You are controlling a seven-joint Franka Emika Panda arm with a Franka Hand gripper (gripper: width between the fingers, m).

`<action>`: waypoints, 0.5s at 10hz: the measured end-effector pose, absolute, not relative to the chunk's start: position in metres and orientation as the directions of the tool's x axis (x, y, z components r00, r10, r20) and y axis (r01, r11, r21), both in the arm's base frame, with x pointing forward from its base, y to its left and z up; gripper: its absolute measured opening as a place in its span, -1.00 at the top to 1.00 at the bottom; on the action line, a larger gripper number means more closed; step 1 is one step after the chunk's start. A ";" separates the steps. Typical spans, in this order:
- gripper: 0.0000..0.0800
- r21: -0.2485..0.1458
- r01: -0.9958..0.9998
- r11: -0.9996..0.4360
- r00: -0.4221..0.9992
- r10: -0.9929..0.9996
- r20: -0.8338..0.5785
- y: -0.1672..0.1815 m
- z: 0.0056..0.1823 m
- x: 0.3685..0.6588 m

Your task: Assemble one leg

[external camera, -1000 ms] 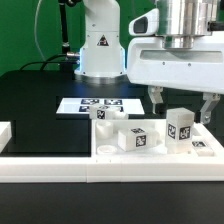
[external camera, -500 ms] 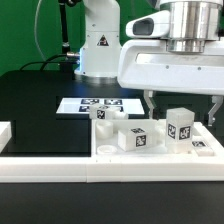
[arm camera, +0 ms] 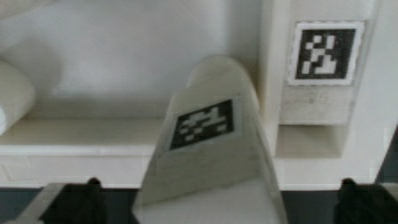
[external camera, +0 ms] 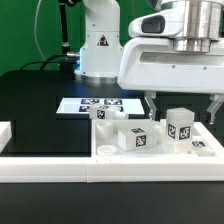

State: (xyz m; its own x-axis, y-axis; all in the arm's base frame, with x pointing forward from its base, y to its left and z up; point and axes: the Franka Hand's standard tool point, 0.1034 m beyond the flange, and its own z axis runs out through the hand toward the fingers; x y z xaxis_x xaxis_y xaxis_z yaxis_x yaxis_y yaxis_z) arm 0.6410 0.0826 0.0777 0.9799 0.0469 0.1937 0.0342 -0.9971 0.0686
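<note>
An upright leg [external camera: 181, 126], a small white block with square tags, stands on the large white panel [external camera: 205, 150]. My gripper [external camera: 183, 104] hangs open just above it, one finger on either side and neither touching. In the wrist view the leg [arm camera: 210, 140] fills the middle between my dark fingertips [arm camera: 80, 192], with the gripper [arm camera: 222, 196] straddling it. A second leg [external camera: 136, 138] lies on the panel towards the exterior view's left. A third leg [external camera: 106, 116] lies behind that one.
The marker board [external camera: 85, 104] lies on the black table behind the panel. The robot's white base [external camera: 98, 45] stands at the back. A long white rail [external camera: 60, 165] runs along the front edge. A tagged white part [arm camera: 324, 55] shows in the wrist view.
The gripper body has turned in place and looks larger. Its fingers still stand just as wide apart around the upright leg. The legs have not moved.
</note>
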 end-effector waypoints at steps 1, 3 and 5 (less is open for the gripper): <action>-0.62 0.089 0.099 -0.991 0.976 0.114 0.188 0.083 0.078 0.641; -0.62 0.108 0.165 -0.980 0.966 0.182 0.181 0.082 0.078 0.641; 0.07 0.107 0.161 -0.981 0.967 0.179 0.181 0.082 0.078 0.641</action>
State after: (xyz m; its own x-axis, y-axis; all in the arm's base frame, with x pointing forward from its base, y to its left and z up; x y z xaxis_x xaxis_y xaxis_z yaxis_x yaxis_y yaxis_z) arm 0.6411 0.0817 0.0777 0.9671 0.1788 0.1809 0.1613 -0.9811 0.1072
